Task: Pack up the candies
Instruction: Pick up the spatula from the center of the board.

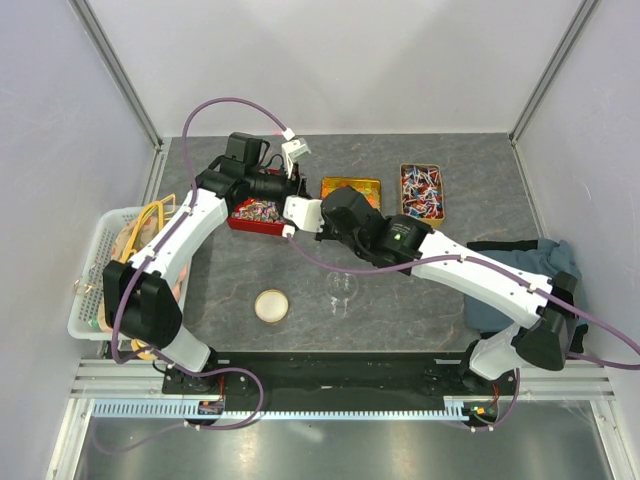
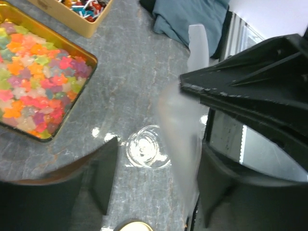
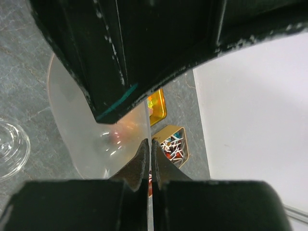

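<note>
The candies [image 1: 422,192] are heaped in an open tin [image 1: 403,190] on the counter [image 1: 400,300]. Judged light and slick, they are best pinched by a twisted wrapper end. The left end effector [image 2: 159,163] is held half-open around a translucent bag [image 2: 185,120], apparently gripped by the closed right end effector [image 3: 149,156].

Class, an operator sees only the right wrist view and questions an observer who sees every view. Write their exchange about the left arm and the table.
Operator: Is the left end effector open?
Observer: Yes, it stands open, right by the clear plastic bag.
Operator: What lies near the arm bases?
Observer: A round lid lies flat on the table, on the left arm's side of the clear glass.
</note>
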